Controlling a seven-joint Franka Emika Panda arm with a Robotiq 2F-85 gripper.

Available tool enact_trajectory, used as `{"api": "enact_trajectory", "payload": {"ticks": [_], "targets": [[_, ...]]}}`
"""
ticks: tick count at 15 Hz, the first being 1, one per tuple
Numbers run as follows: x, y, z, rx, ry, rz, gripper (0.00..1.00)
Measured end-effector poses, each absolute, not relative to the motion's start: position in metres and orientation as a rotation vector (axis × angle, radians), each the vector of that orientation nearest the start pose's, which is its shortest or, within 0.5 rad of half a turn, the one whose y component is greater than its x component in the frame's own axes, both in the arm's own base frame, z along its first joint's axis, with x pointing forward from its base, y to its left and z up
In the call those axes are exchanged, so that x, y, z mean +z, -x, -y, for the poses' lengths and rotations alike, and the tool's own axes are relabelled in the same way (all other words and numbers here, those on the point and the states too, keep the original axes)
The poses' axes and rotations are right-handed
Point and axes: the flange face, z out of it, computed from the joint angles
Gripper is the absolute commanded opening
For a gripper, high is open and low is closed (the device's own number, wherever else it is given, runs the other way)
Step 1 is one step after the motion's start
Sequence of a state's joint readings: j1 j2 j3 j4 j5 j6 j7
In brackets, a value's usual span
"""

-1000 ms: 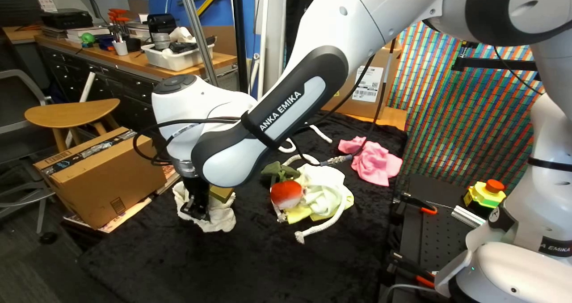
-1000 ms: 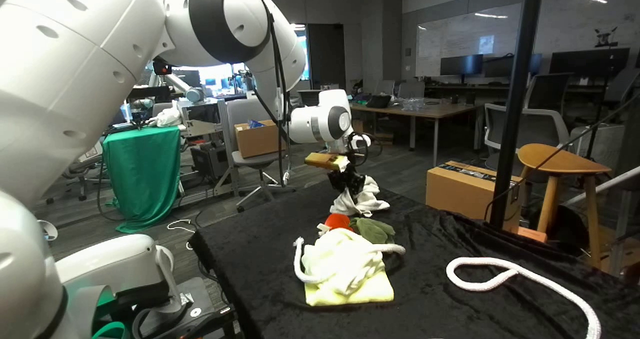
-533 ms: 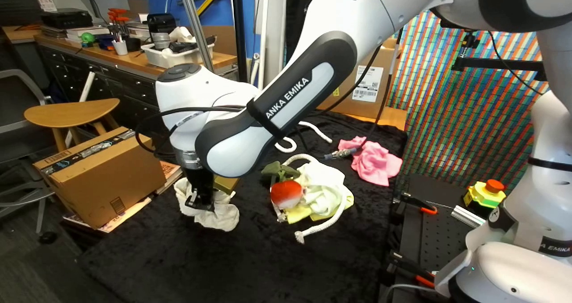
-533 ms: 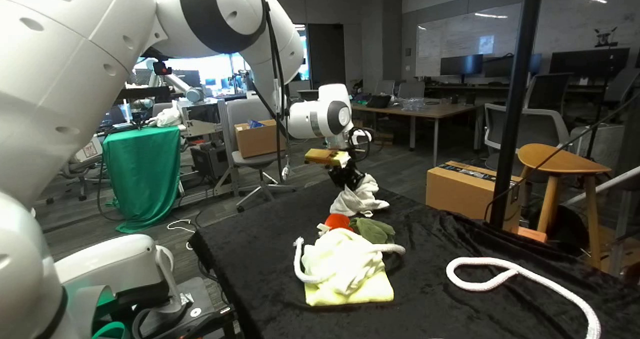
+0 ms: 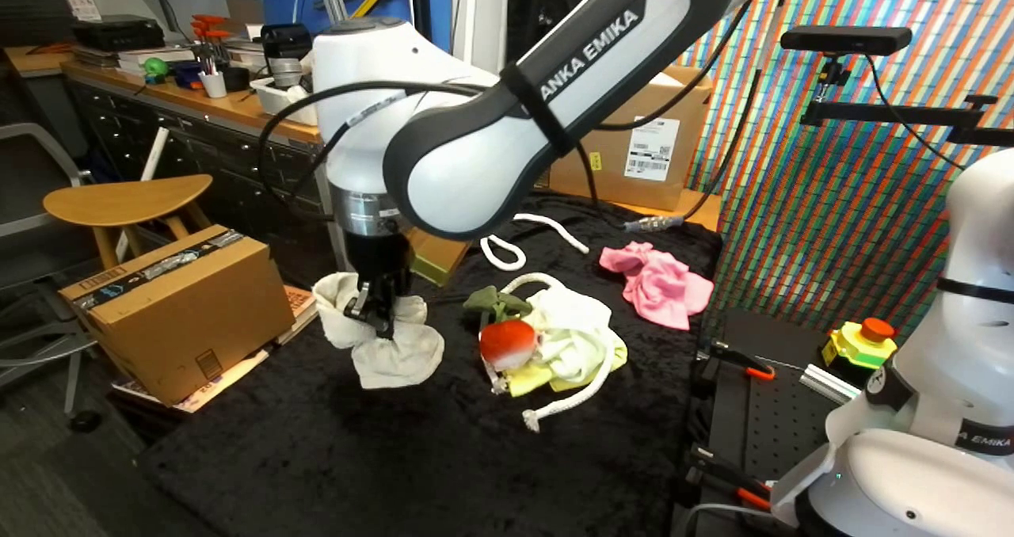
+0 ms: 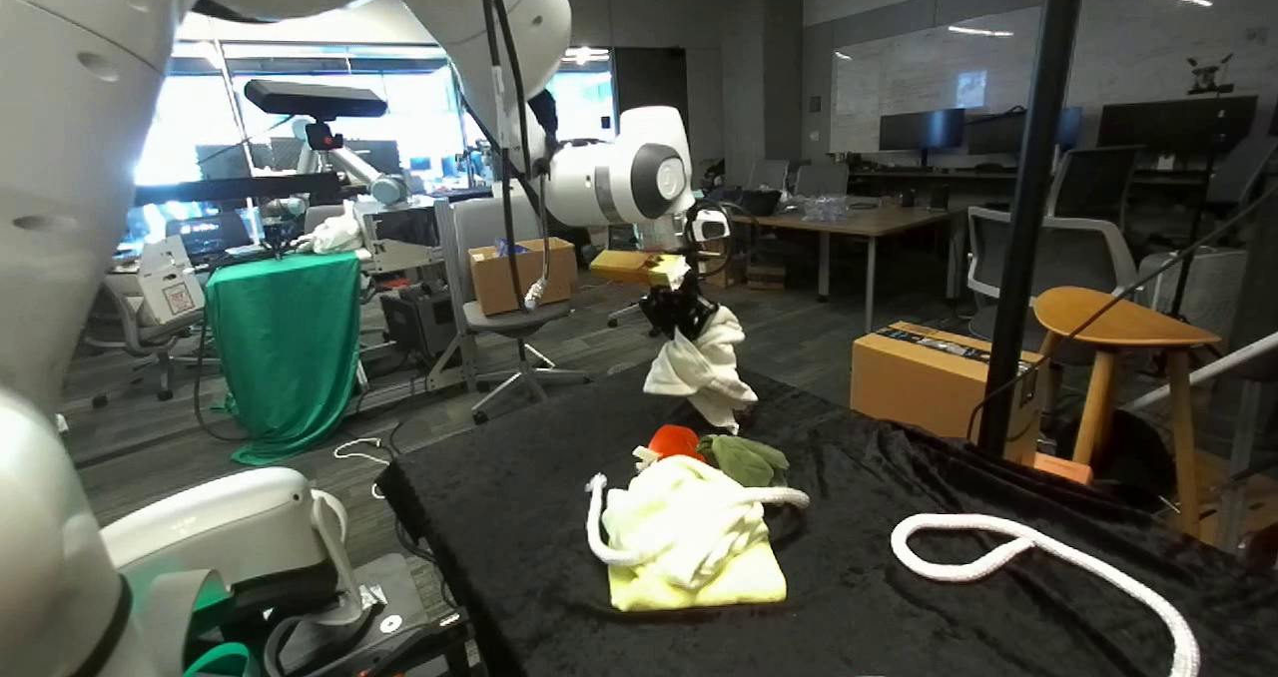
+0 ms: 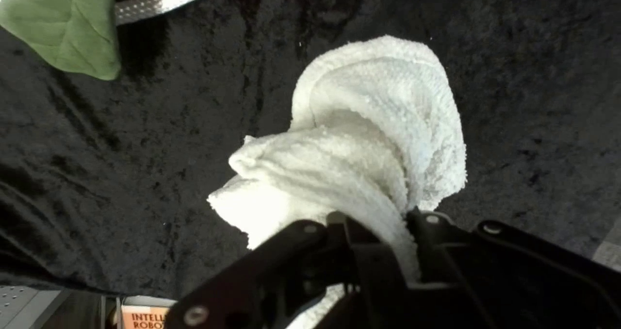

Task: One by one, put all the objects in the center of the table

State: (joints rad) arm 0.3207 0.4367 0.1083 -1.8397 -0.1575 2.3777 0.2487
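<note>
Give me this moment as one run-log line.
gripper: shut on white cloth | white cloth: hanging over black table | grouped: red ball-like thing, white rope, yellow-green cloth | apart: pink cloth, loose rope

I get blown-out windows [image 6: 419,98], the rest dim, in an exterior view; light streaks glare on the whiteboard [image 6: 899,78]; in my wrist view the white cloth [image 7: 359,144] overexposes at lower left; gripper [image 7: 378,224] near-black, slightly soft.

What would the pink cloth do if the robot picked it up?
The pink cloth would probably flop and droop, since it lies crumpled in soft folds. It's likely light, because it looks thin. Pushed, it would probably bunch up rather than roll, as it lies in a low heap.
</note>
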Motion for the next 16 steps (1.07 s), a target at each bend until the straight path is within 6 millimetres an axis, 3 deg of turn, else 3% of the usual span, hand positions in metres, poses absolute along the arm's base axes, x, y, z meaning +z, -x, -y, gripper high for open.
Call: {"api": "enact_trajectory", "payload": {"ticks": [6,11,16], "targets": [[0.357,-0.557,-0.212,-0.222,3.104,0.368,0.09],[0.369,-0.516,-0.165,-0.179,3.073,0.302,0.09],[0.377,-0.476,-0.131,-0.167,3.061,0.245,0.09]]}}
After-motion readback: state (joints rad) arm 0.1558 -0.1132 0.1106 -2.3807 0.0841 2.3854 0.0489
